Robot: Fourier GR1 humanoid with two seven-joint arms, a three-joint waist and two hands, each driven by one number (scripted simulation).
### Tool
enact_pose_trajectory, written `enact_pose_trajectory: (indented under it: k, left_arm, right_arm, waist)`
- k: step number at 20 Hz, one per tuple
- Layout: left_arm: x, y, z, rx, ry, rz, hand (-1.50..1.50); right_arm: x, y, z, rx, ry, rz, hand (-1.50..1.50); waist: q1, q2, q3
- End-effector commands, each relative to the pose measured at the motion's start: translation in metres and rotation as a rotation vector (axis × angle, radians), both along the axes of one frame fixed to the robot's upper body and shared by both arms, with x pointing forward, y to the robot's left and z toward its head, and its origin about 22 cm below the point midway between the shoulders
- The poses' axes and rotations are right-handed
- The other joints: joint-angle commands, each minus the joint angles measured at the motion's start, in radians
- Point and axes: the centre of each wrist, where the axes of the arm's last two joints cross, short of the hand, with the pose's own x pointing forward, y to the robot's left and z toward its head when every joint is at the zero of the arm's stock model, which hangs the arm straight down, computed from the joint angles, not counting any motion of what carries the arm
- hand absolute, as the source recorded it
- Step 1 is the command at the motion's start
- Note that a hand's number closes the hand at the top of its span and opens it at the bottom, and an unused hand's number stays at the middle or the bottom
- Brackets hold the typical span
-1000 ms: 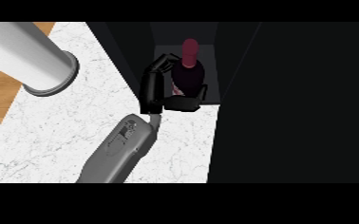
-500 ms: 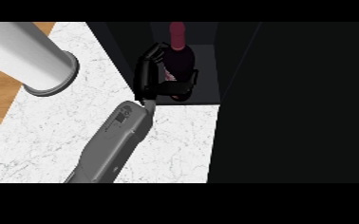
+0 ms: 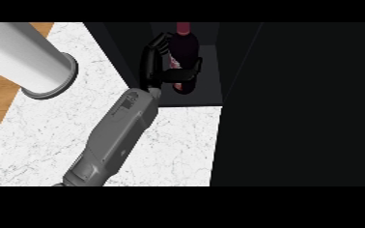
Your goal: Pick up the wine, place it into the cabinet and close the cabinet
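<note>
Head view, looking steeply down at the counter. We recorded one arm only: a grey forearm (image 3: 118,130) entered from the lower edge at the left of the view and ran up and to the right across the white marbled counter (image 3: 178,145), ending in the black left hand (image 3: 151,63) at the mouth of the cabinet (image 3: 210,79). The left hand was clenched round the wine bottle (image 3: 187,46). Its fingers lay along the bottle's left side, and a further black part of the hand crossed the lower body of the bottle from the front. The bottle was dark, with a reddish top (image 3: 183,27), and we saw a patch of pale label between the fingers. It stood roughly upright, inside the cabinet's dark opening and past the front edge of the cabinet floor. It was about midway between the left and right walls. We could not tell whether its base touched the floor, though it showed below the hand. A broad black surface (image 3: 292,106) filled the right of the view, and we could not tell whether it was the cabinet's door or its side. At the upper left, well apart from the hand, a pale grey cylinder (image 3: 35,53) with a flanged base stood at the counter's edge, beside a strip of wood (image 3: 44,27).
</note>
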Motion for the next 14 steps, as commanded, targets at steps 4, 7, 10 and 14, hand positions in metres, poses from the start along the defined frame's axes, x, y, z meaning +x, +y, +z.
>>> enact_pose_trajectory:
  k: [4, 7, 10, 14]
  left_arm:
    - [0.015, 0.01, -0.011, 0.017, -0.002, 0.037, 1.5]
    - [0.02, -0.002, -0.003, 0.078, -0.033, 0.059, 1.5]
    - [0.034, -0.006, 0.017, 0.101, -0.077, 0.073, 1.5]
    - [0.04, 0.0, 0.018, 0.077, -0.089, 0.124, 1.5]
  right_arm:
    - [-0.01, -0.004, 0.006, 0.028, -0.019, 0.05, -1.5]
    - [-0.019, 0.002, 0.008, 0.035, -0.028, 0.079, -1.5]
    - [-0.008, 0.006, 0.006, 0.033, -0.021, 0.064, -1.5]
    - [-0.023, -0.002, 0.014, 0.028, -0.035, 0.077, -1.5]
  waist:
    - [-0.001, 0.002, 0.0]
    - [-0.018, 0.003, 0.0]
    - [-0.017, 0.006, 0.0]
    - [-0.02, 0.006, 0.0]
